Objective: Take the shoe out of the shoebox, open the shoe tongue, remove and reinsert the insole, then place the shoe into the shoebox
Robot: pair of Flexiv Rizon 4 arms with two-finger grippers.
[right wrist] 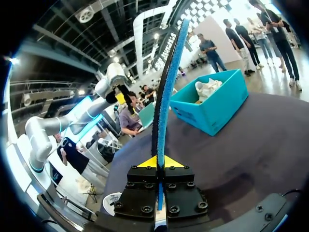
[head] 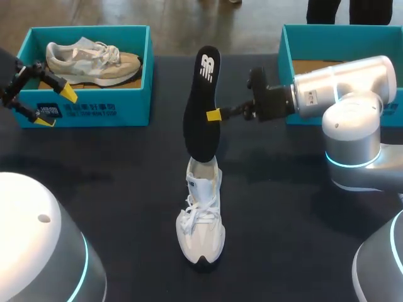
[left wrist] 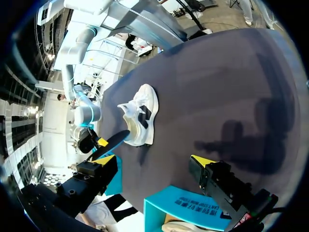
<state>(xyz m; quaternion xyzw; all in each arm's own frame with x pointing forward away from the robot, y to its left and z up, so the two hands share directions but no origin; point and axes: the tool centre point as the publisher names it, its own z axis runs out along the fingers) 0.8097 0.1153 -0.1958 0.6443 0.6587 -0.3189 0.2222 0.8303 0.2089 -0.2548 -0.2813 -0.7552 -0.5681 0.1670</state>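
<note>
My right gripper (head: 214, 115) pinches the black insole (head: 200, 94) and holds it up tall. Its low end is at the white shoe (head: 201, 226) on the table (head: 302, 207). My left gripper (head: 55, 107) is spread wide beside the blue shoebox (head: 88, 112).

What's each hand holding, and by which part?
Right hand: shut on the black insole, gripping its side edge near mid-length. Left hand: open, holding nothing.
</note>
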